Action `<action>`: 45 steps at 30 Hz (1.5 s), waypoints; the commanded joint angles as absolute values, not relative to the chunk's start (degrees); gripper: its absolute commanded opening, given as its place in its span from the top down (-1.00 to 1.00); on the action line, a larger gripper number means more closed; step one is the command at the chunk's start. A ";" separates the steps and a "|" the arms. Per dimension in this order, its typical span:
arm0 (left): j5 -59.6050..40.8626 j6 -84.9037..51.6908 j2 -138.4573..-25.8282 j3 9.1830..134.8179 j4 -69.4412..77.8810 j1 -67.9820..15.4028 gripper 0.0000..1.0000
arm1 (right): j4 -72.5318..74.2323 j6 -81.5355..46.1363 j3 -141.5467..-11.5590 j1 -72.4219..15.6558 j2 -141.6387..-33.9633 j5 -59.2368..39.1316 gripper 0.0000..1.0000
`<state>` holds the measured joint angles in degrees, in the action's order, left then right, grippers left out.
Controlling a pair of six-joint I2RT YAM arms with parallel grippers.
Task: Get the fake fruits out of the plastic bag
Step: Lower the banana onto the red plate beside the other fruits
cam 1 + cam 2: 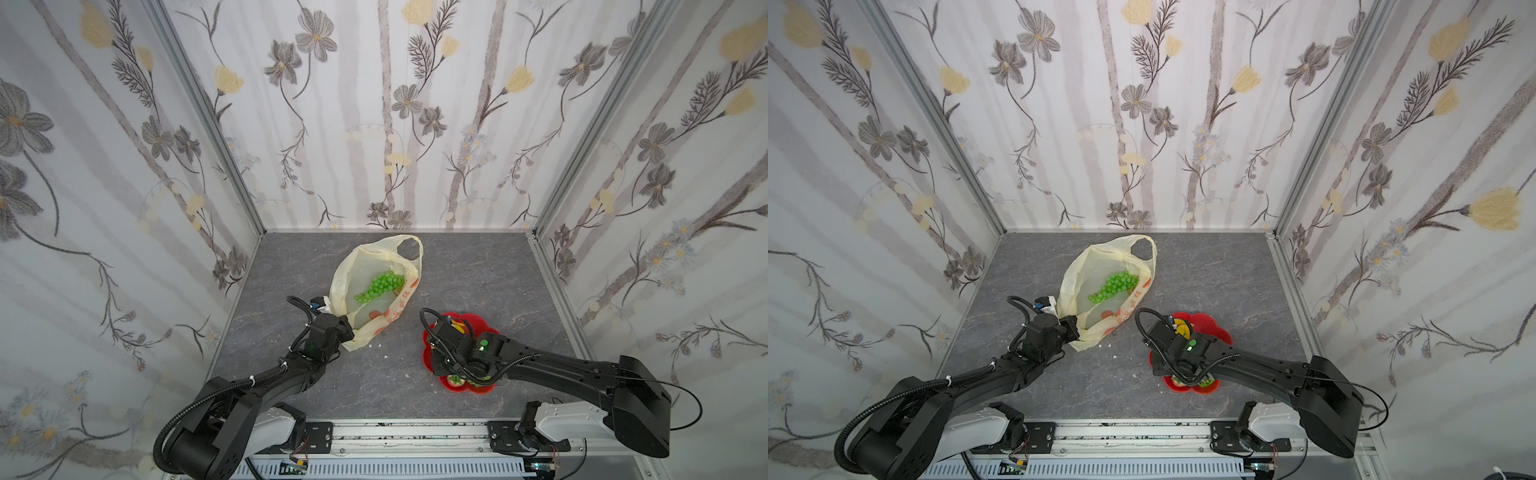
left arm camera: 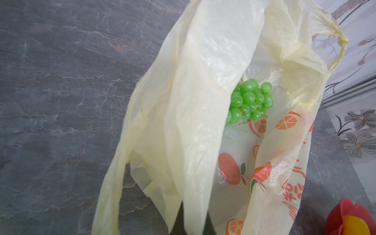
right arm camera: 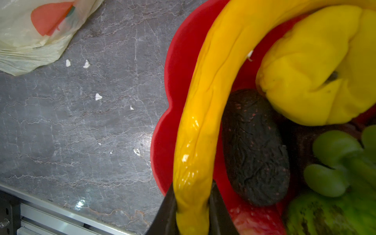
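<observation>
Now | left claw [image 2: 192, 220] clamps one bag [image 2: 195, 97] | right claw [image 3: 193, 209] clamps one banana [image 3: 203, 122]

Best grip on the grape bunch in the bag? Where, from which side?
Pinch the grape bunch across its narrow width, mid-length, from above through the open mouth of the plastic bag, whose edge the left gripper holds. The bunch lies flat, elongated, uncovered in both top views.

floral wallpaper walls [image 1: 374, 124] with aluminium corner posts [image 1: 206, 112] enclose a grey marbled tabletop [image 1: 478, 270].
</observation>
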<state>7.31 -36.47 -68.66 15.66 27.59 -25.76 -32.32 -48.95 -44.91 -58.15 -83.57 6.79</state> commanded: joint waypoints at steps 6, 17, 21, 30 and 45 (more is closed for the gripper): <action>7.46 -36.57 -68.75 15.74 29.36 -25.58 1.00 | -31.88 -47.71 -47.04 -58.95 -85.63 7.71 0.72; 7.38 -36.57 -68.73 15.76 29.35 -25.45 1.00 | -35.37 -45.98 -49.51 -60.87 -88.15 10.69 0.64; 7.33 -36.52 -68.64 15.64 29.35 -25.40 1.00 | -36.08 -45.74 -49.84 -61.16 -88.59 11.34 0.55; 7.21 -36.53 -68.64 15.64 29.31 -25.25 1.00 | -37.26 -45.88 -50.38 -61.53 -87.99 12.73 0.38; 7.00 -36.48 -68.64 15.60 29.35 -25.14 1.00 | -40.24 -46.59 -49.57 -61.89 -88.78 15.60 0.39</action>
<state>6.85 -36.47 -68.66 15.66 27.59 -25.23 -39.00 -45.95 -49.65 -61.82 -88.77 12.99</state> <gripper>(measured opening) 0.051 0.305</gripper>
